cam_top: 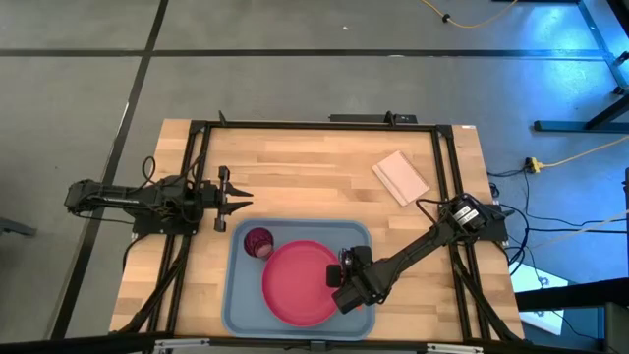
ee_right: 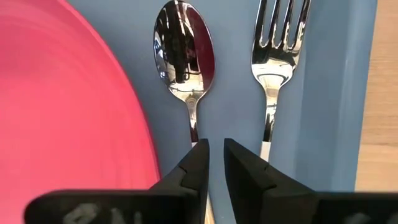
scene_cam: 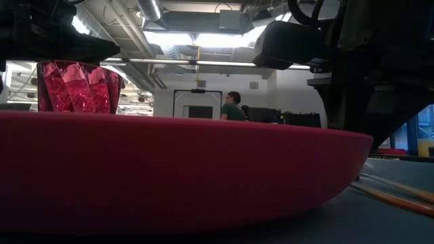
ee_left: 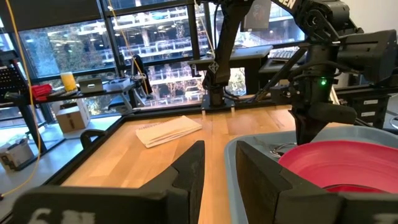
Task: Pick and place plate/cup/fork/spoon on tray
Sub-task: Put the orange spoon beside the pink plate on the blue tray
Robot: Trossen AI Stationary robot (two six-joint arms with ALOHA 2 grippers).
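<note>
Jaws of the right gripper (ee_right: 214, 163), narrowly parted and empty, hover over the spoon (ee_right: 185, 56) lying beside the fork (ee_right: 273, 50) in the tray (cam_top: 239, 305), lower centre; retreat should go straight up, clear of both handles.

Bright ceiling lights (scene_cam: 203, 37) glare in the low view, leaving the near plate (scene_cam: 169, 169) dim and soft. The spoon (ee_right: 184, 59) mirrors sharp highlights. From above, the counter (cam_top: 305, 162) is evenly lit, with blue light in the far corner.
</note>
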